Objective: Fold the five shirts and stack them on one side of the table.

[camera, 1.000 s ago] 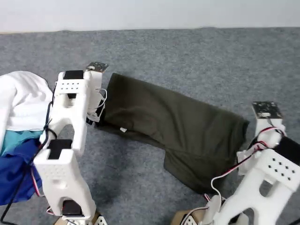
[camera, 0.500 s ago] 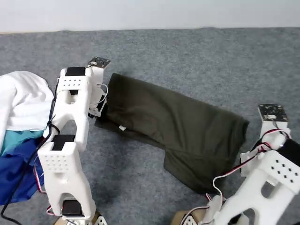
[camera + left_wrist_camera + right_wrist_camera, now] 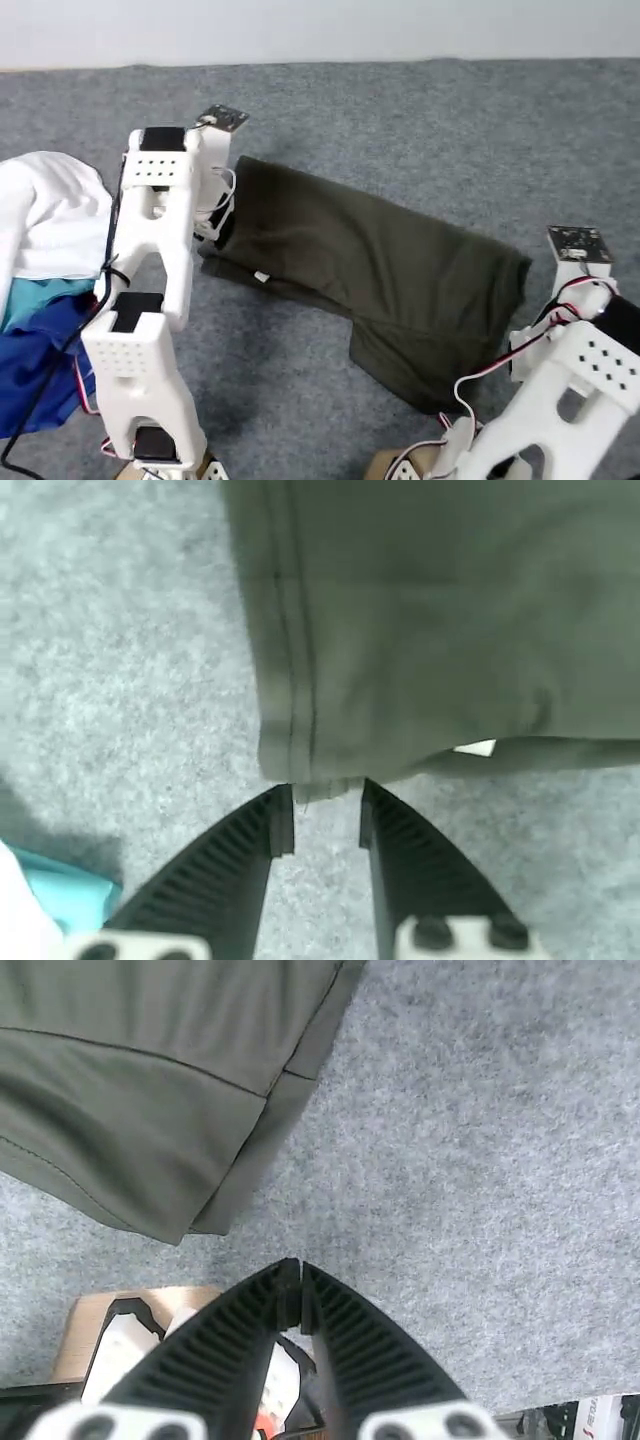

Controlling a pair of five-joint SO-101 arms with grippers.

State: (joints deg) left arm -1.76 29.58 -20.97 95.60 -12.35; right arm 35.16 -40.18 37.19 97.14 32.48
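An olive shirt [image 3: 380,270] lies spread on the grey carpet, running from the far left to the near right. In the left wrist view my left gripper [image 3: 322,805] is at the shirt's [image 3: 430,620] left corner, its fingertips [image 3: 282,815] slightly apart at the hem. The left arm [image 3: 160,220] stands over that corner in the high view. My right gripper [image 3: 300,1278] is shut and empty above bare carpet, just off the shirt's [image 3: 140,1080] near right corner. The right arm [image 3: 580,360] is at the near right.
At the table's left edge lies a heap of other shirts: a white one [image 3: 50,215], a teal one [image 3: 30,295] and a blue one [image 3: 35,370]. Open carpet [image 3: 420,120] stretches beyond the olive shirt and to its right.
My left arm has moved toward the far side, and the shirt's left corner has shifted slightly with it. The right arm has drawn back a little toward the near right.
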